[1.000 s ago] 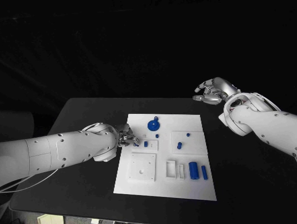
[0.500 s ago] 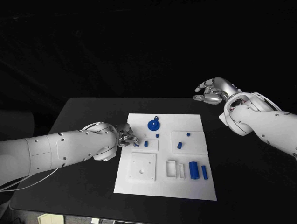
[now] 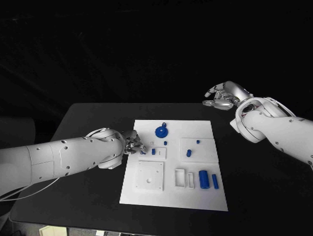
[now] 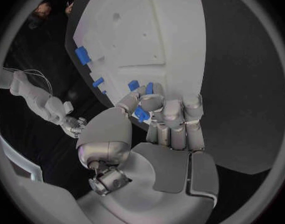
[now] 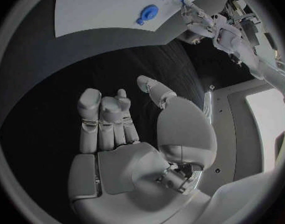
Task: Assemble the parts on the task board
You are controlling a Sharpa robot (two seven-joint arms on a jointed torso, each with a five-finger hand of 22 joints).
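**At the board's left edge: a blue part held by the left hand**

On the black table (image 3: 92,118) the white task board (image 3: 172,196) is laid in the middle. A small blue part (image 4: 141,114) is pinched between the thumb and the fingertips of the left hand (image 4: 156,115), just above the left edge of the board. What shape this part has cannot be told well, because the fingers cover most of it.

Further blue parts are seen on the board: a round piece with a small tab (image 3: 161,131) near the far edge, a short piece (image 3: 188,153) in the right middle, and two cylinders lying (image 3: 209,181) side by side near the right front corner. White raised blocks (image 3: 151,176) are also fixed on the board.

The right hand (image 3: 222,97) is kept well apart from the board, above the far right side of the table. Nothing is held in it; its fingers (image 5: 104,117) are loosely curved and parted from the thumb.
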